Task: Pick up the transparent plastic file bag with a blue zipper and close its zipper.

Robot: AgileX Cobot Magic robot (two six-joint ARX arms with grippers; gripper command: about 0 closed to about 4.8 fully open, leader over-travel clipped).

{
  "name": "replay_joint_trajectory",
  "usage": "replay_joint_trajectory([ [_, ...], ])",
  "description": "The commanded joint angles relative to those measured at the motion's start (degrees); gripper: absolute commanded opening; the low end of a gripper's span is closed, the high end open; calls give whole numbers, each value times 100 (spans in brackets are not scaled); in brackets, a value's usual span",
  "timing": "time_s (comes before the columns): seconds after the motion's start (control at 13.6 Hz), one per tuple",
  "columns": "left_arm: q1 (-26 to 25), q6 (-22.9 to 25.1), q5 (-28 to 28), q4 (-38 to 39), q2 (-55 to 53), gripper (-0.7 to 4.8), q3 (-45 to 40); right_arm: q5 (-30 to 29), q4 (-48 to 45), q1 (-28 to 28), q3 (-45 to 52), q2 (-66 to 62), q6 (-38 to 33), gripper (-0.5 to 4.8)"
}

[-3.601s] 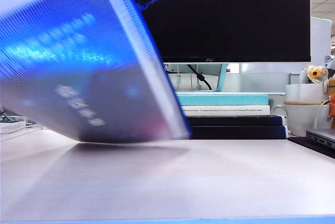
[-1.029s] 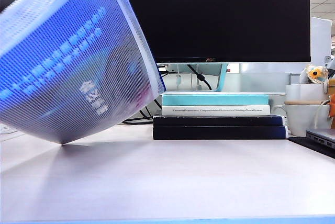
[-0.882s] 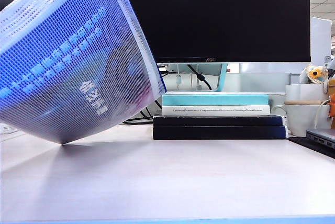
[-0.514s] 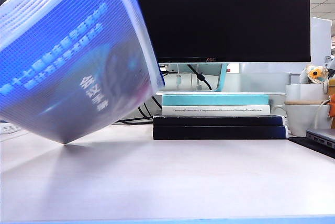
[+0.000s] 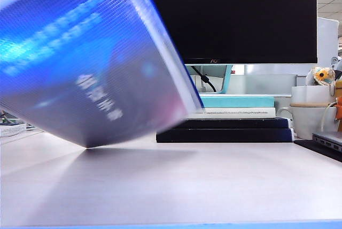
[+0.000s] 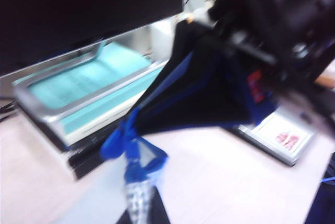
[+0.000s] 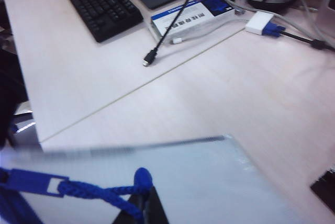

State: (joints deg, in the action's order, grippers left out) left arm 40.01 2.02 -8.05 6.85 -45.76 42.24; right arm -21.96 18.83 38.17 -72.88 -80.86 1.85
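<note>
Since a second ago the file bag [image 5: 91,63] has swung rightward across the monitor [image 5: 240,15] and now covers part of the book stack [image 5: 235,119] — the left gripper [image 6: 140,203], lately half open, has clamped onto the bag's blue end, bracing it. The right gripper [image 7: 142,203] stays clenched on the cord pull of the zipper [image 7: 78,190]. The bag hangs above the desk [image 5: 214,186], one corner lowest, long axis tilted down toward the right.

The left gripper [image 6: 140,211] shows only as a dark, narrow wedge of black fingertips at the edge of its wrist view. The right gripper [image 7: 142,205] looks the same: two slim black finger ends meeting in a point. Across from the left wrist camera stands a bulky, blurred black arm body [image 6: 293,30] bearing a small red marking.
</note>
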Motion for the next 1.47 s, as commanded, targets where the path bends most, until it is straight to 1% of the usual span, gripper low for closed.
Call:
replay_joint_trajectory([
  [0.07, 2, 118, 203, 59, 142, -6, 33, 579, 282, -267, -13, -22, 116, -1],
  [0.29, 0, 127, 481, 114, 155, -6, 33, 525, 546, -291, -13, -22, 118, -1],
  [0.37, -4, 192, 573, 85, 153, -6, 33, 308, 540, -203, -13, -22, 37, -1],
  [0.44, -2, 205, 568, 61, 153, -6, 33, 243, 544, -114, -13, -22, -15, -1],
  [0.51, -2, 203, 444, -17, 155, -6, 33, 258, 560, -11, 2, -33, -11, -1],
  [0.59, -2, 197, -76, -153, 155, -6, 33, 254, 527, 61, 11, -116, -11, -1],
  [0.66, 0, 138, -227, -229, 157, -6, 35, 249, 511, 92, 11, -192, -11, -1],
  [0.73, 0, 22, -271, -271, 162, -6, 39, 256, 544, 92, 20, -291, 15, -1],
  [0.81, 0, 7, -267, -264, 188, -6, 39, 251, 551, 92, 57, -343, 17, -1],
  [0.88, -4, 286, 162, -7, 481, -6, 44, 293, 374, 35, 525, -372, 17, -1],
  [0.96, -4, 341, 295, 122, 549, -6, 46, 295, 350, 0, 616, -372, 15, -1],
  [1.1, -7, 400, 997, 697, 739, -6, 46, 271, 319, -94, 739, -369, 11, -1],
  [1.25, -9, 420, 1086, 841, 776, -6, 46, 229, 240, -94, 737, -304, 11, -1],
  [1.4, -9, 422, 1224, 533, 796, -6, 48, 225, 308, -7, 737, -249, 9, -1],
  [1.47, -9, 417, 1202, 385, 800, -6, 48, 138, 323, -2, 737, -247, 7, -1],
])
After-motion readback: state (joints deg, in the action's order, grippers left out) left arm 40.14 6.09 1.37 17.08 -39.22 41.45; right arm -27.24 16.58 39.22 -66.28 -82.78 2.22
